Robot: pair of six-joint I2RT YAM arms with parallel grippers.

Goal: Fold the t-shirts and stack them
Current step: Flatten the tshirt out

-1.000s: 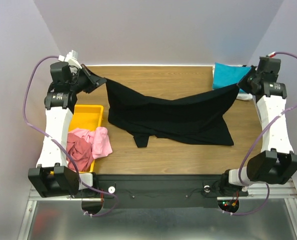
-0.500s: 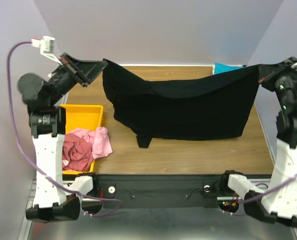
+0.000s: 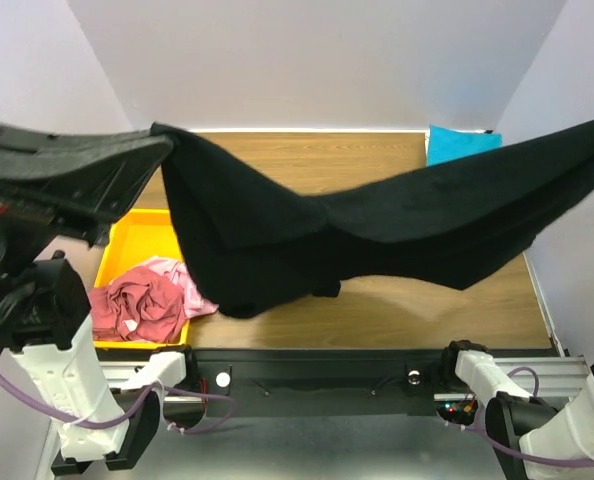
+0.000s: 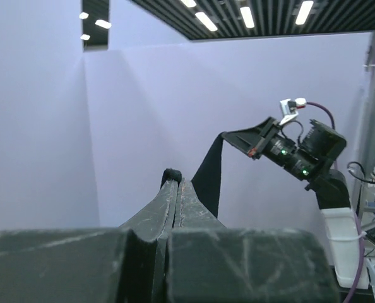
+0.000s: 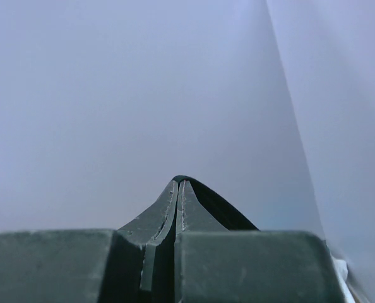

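T-shirt [image 3: 397, 225], large and black, hangs stretched between left hand [image 3: 160, 136] and right hand [image 5: 178, 184], each clamped on an edge.

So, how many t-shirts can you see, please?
4: black shirt held aloft, teal shirt far right, pink shirt and red shirt at the yellow tray; more may be hidden.

Robot lab, looks like a test cell: wood table [image 3: 377, 160] boxed in by plain lilac panels [image 3: 327, 60] behind and either side, purple cables [image 3: 217, 418] and alu frame [image 3: 565, 366] along its near edge, slatted ceiling w/ strip lights [image 4: 206, 21] overhead
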